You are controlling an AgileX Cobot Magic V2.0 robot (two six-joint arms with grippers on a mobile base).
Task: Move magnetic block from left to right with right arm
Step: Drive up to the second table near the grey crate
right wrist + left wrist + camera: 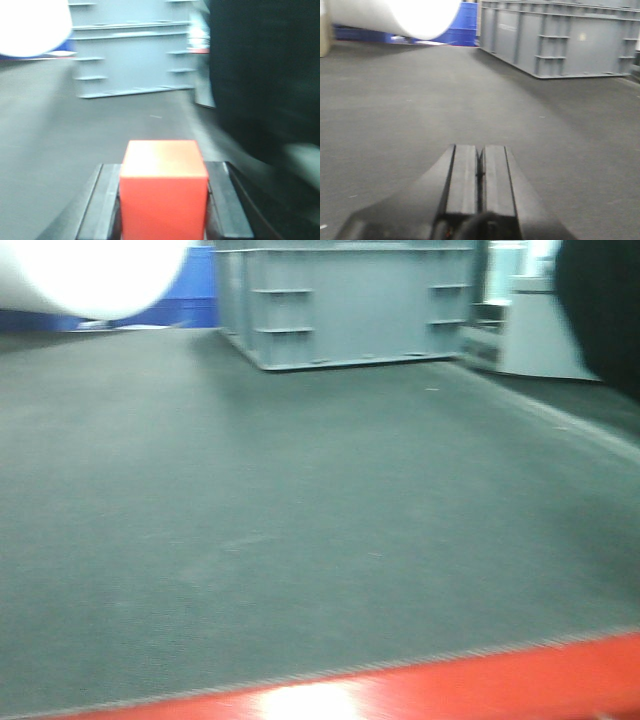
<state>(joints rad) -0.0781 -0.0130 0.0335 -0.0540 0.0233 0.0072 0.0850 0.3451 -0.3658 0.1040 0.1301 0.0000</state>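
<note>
R gripper (164,175) clamped on magnetic block (163,200), cube seated square and centred in the grip, so carry to right looks secure. L gripper (481,167) closed up, empty, parked low over mat (395,110).

Blur softens every view, magnetic block (163,192) included, as a white cylinder (90,275) blows out at the tabletop's (300,490) far left and glare streaks the red rim (500,685).

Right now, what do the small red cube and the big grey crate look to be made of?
The small red cube looks plastic or painted: even matte faces, sharp edges, though blurred. The big grey crate is probably moulded plastic: uniform grey, stepped ribs, dull sheen.
</note>
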